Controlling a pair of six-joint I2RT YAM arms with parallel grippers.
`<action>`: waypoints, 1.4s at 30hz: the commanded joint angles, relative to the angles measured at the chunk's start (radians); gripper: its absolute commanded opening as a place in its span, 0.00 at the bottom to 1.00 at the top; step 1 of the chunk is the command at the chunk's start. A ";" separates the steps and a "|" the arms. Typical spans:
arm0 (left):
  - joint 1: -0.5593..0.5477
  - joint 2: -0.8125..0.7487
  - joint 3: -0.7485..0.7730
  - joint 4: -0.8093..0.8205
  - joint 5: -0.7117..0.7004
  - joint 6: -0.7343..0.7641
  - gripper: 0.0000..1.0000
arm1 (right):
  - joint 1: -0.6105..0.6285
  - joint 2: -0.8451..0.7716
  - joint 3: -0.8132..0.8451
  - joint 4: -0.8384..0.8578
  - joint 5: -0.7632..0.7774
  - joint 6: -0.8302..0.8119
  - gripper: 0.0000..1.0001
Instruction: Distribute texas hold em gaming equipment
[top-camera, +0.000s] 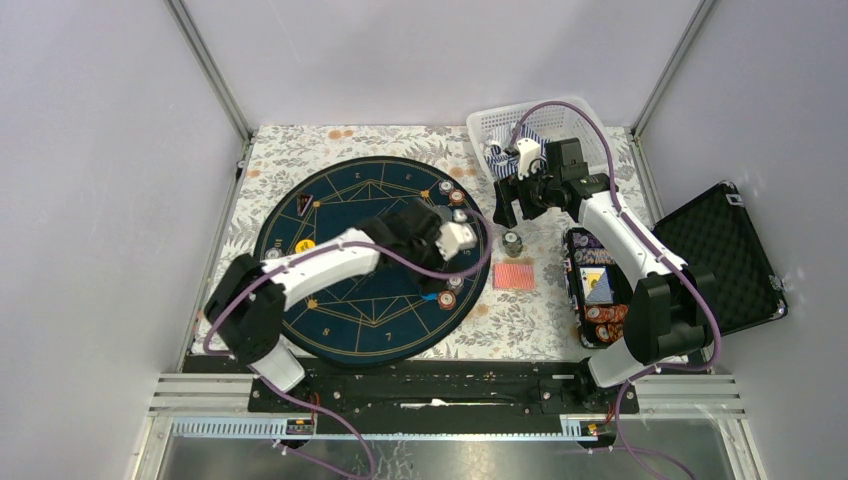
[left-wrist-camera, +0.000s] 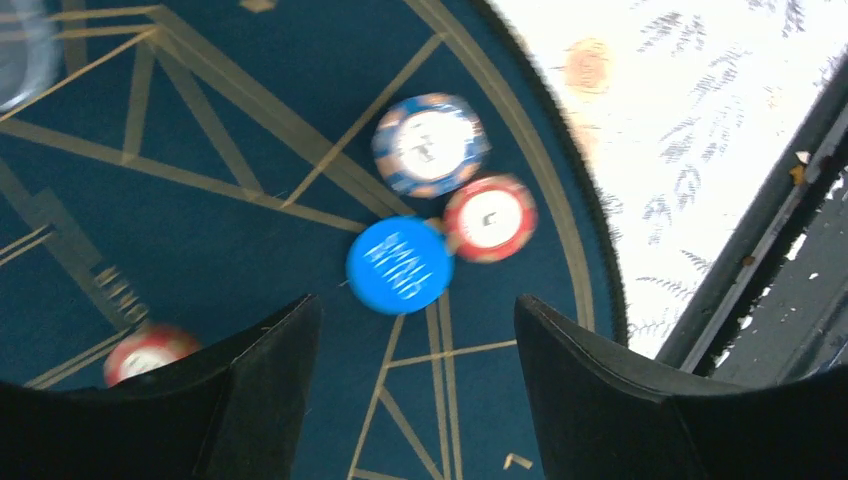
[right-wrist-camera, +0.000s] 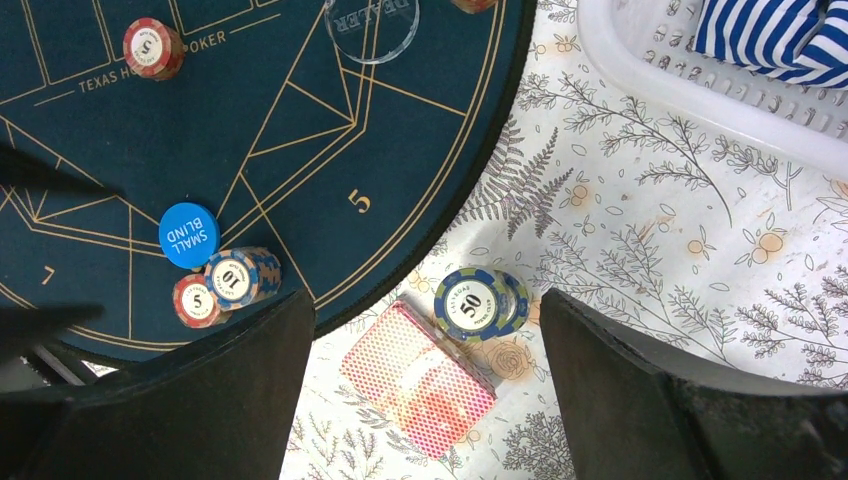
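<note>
Task partway, I judge. Chip stacks sit along the right rim of the mat (top-camera: 370, 320). At its lower right the blue disc (left-wrist-camera: 400, 265) lies touching a red chip (left-wrist-camera: 489, 217), with a blue chip stack (left-wrist-camera: 430, 143) just beside.

Not yet handed out:
- the card deck (right-wrist-camera: 420, 378) and the 50 stack (right-wrist-camera: 478, 303), on the floral worktop (right-wrist-camera: 620, 250) just off the mat
- more chips in the case (top-camera: 720, 260), far right

Left end effector (left-wrist-camera: 415, 300): jaws apart, empty, near the blue disc. Right end effector (right-wrist-camera: 425, 310): wide, empty, above the deck.
</note>
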 joint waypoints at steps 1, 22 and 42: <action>0.182 -0.092 0.013 -0.009 0.067 -0.022 0.75 | -0.007 -0.034 -0.010 0.013 -0.040 -0.010 0.90; 0.355 0.125 0.031 0.071 -0.117 0.005 0.75 | -0.007 -0.045 -0.019 0.008 -0.059 -0.021 1.00; 0.432 0.125 0.051 0.056 -0.072 -0.007 0.37 | -0.007 -0.033 -0.017 0.004 -0.064 -0.021 1.00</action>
